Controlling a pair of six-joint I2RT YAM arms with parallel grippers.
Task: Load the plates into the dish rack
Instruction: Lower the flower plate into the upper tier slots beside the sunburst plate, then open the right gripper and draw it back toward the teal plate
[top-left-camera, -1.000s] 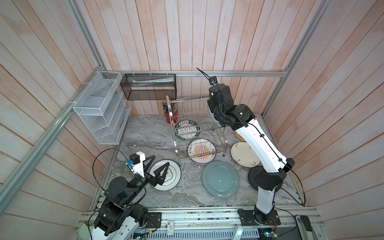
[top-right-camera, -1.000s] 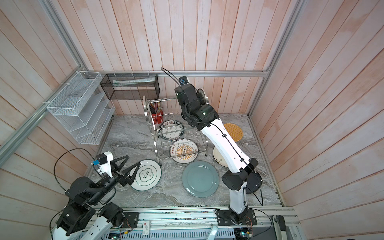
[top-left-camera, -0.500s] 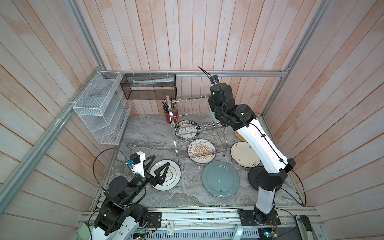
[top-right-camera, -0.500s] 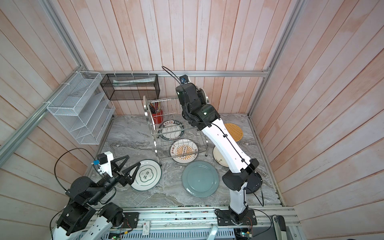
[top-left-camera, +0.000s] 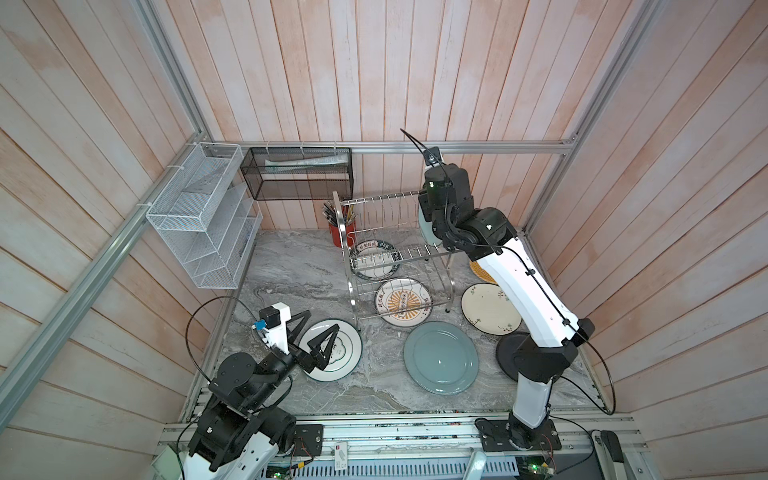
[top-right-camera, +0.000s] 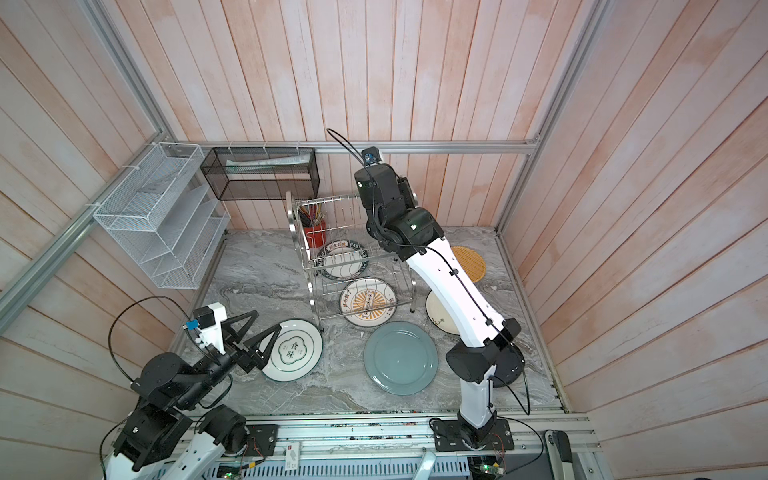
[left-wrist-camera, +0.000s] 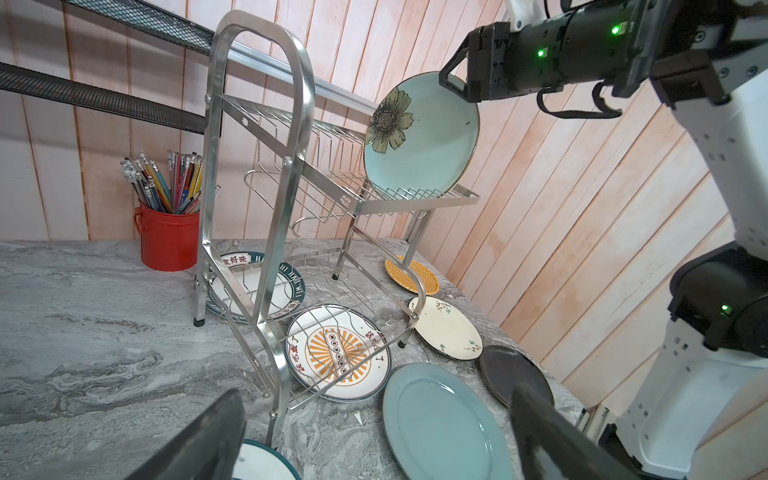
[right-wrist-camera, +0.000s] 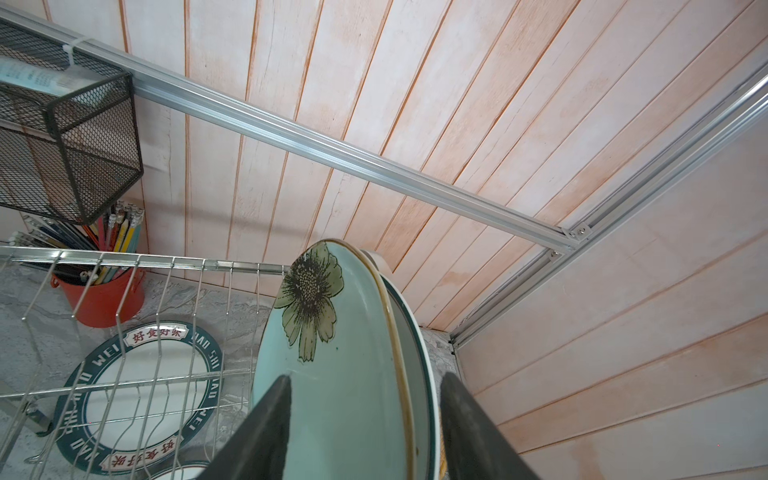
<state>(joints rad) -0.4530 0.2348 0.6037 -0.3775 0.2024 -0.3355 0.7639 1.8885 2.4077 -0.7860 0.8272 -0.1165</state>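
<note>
Wrist views and top left view are showing flower plate (left-wrist-camera: 419, 137) upright in dish rack (left-wrist-camera: 210, 137) | right gripper (right-wrist-camera: 365, 376) straddling rim, parted | left gripper (top-left-camera: 322, 319) hovering, wide

Free slots in the dish rack (left-wrist-camera: 211, 145) beside the pale green plate (left-wrist-camera: 428, 137); black basket (right-wrist-camera: 83, 166) perhaps overhangs.

the rack (left-wrist-camera: 211, 166) is shiny bare metal, the flowered plate (left-wrist-camera: 428, 137) smooth and glossy, the tabletop (left-wrist-camera: 104, 332) veined stone, the walls (top-left-camera: 374, 62) wood.
</note>
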